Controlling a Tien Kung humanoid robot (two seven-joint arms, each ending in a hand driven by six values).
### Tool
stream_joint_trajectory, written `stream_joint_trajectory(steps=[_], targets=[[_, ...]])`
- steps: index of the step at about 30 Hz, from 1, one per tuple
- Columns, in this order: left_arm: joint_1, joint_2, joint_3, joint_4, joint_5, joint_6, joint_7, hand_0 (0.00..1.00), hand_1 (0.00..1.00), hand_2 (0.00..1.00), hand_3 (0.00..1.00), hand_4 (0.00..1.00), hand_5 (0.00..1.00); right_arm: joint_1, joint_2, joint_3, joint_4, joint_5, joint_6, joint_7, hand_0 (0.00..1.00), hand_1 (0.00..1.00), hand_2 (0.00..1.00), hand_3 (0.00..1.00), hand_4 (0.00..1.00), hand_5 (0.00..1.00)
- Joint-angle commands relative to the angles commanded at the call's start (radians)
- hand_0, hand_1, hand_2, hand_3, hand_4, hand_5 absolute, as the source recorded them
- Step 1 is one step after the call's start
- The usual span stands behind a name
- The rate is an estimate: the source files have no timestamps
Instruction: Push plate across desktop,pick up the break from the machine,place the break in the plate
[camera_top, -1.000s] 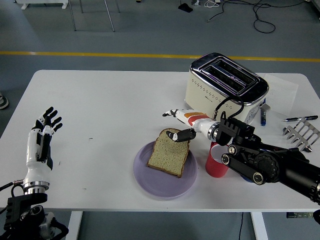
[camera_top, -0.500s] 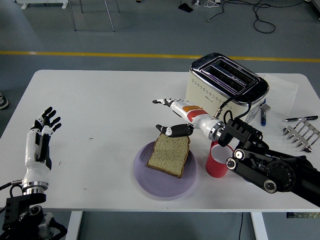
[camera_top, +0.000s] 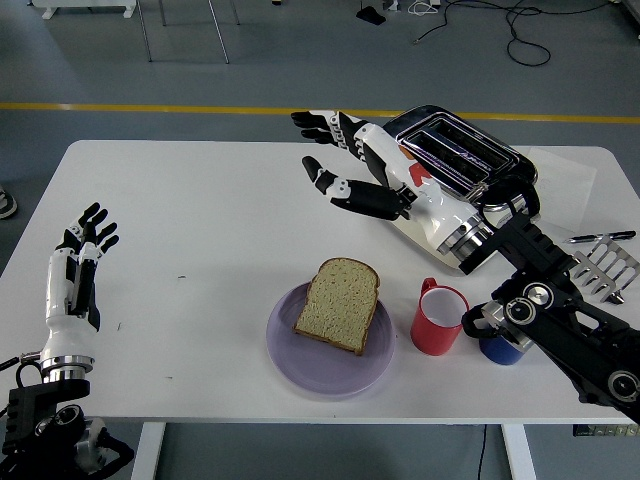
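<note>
The slice of bread (camera_top: 340, 304) lies flat on the lilac plate (camera_top: 329, 343), covering its upper middle part, with the rounded crust end pointing toward the far side of the tabletop (camera_top: 200, 240). The plate sits near the front edge, a little right of centre. Nothing touches the bread. Just to the right of the plate stands a red mug (camera_top: 438, 317), upright, its open mouth showing, and at its right side a blue cup (camera_top: 500, 347) is partly hidden by the right arm. Farther back on the right stands the toaster (camera_top: 462, 163), cream-sided with a shiny chrome top and two dark slots; its front is partly covered by the right forearm. The right hand (camera_top: 345, 160) is raised above the tabletop, up and left of the toaster and well apart from the bread, with its fingers (camera_top: 310, 120) spread wide and holding nothing, the thumb hanging lower than the rest. At the right edge lie a metal rack (camera_top: 603, 268) and a dark pen (camera_top: 598, 237). The left hand (camera_top: 82, 252) is held above the left edge of the tabletop, upright, its fingers spread and empty, far from the plate.
</note>
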Motion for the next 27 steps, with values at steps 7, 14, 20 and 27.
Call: stream_joint_trajectory(steps=[7, 14, 20, 27], targets=[[-0.007, 0.004, -0.025, -0.034, 0.001, -0.001, 0.012, 0.768, 0.809, 0.889, 0.864, 0.496, 0.861, -0.189, -0.041, 0.277, 0.053, 0.251, 0.047, -0.024, 0.84, 0.794, 0.808, 0.805, 0.539, 0.382], [0.002, 0.005, -0.032, -0.056, -0.01, -0.016, 0.037, 0.774, 0.815, 0.889, 0.865, 0.496, 0.863, -0.352, -0.041, 0.549, 0.027, 0.338, 0.096, -0.061, 0.842, 0.797, 0.812, 0.81, 0.537, 0.431], [0.007, 0.005, -0.054, -0.07, -0.015, -0.042, 0.08, 0.783, 0.819, 0.888, 0.863, 0.502, 0.878, -0.443, -0.017, 0.627, -0.027, 0.314, 0.119, -0.07, 0.846, 0.796, 0.814, 0.812, 0.537, 0.442], [0.001, 0.004, -0.065, -0.086, -0.029, -0.079, 0.128, 0.789, 0.824, 0.887, 0.863, 0.501, 0.878, -0.468, 0.01, 0.652, -0.076, 0.299, 0.136, -0.089, 0.848, 0.797, 0.817, 0.81, 0.534, 0.462]])
